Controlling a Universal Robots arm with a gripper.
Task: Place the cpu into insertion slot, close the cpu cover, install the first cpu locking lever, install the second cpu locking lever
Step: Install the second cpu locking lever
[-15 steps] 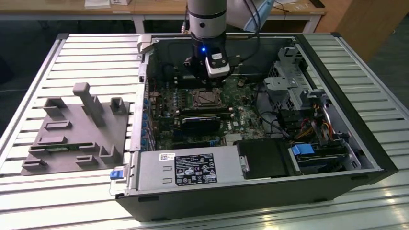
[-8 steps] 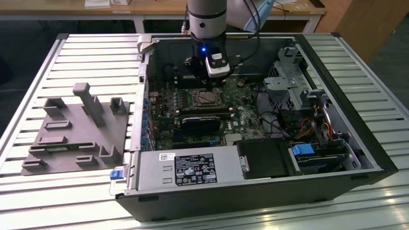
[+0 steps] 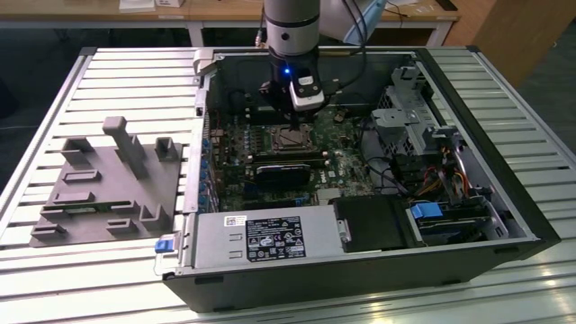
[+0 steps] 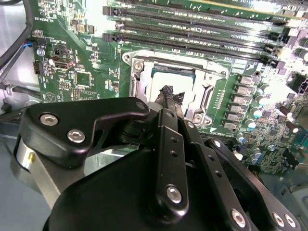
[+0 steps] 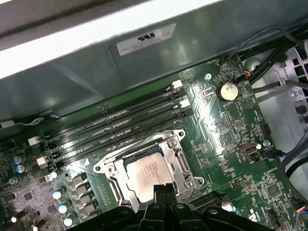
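Note:
The cpu (image 5: 147, 174), a silvery-grey square chip, lies in the insertion slot (image 5: 115, 186) on the green motherboard (image 5: 226, 125). The cpu cover (image 5: 177, 161), a thin metal frame, lies flat around the chip, which shows through its window. My gripper (image 4: 169, 95) hangs just over the socket's edge with its black taped fingertips pressed together and nothing between them. In the exterior view the gripper (image 3: 295, 125) stands upright over the cpu (image 3: 291, 138) inside the open computer case (image 3: 504, 202). I can make out the locking levers.
Long black memory slots (image 5: 110, 126) run beside the socket, with a coin battery (image 5: 227, 90) further off. A power supply (image 3: 270, 236), a drive cage (image 3: 405, 121) and loose cables (image 3: 432, 179) crowd the case. A grey fixture block (image 3: 108, 182) sits on the slatted table at the exterior view's left.

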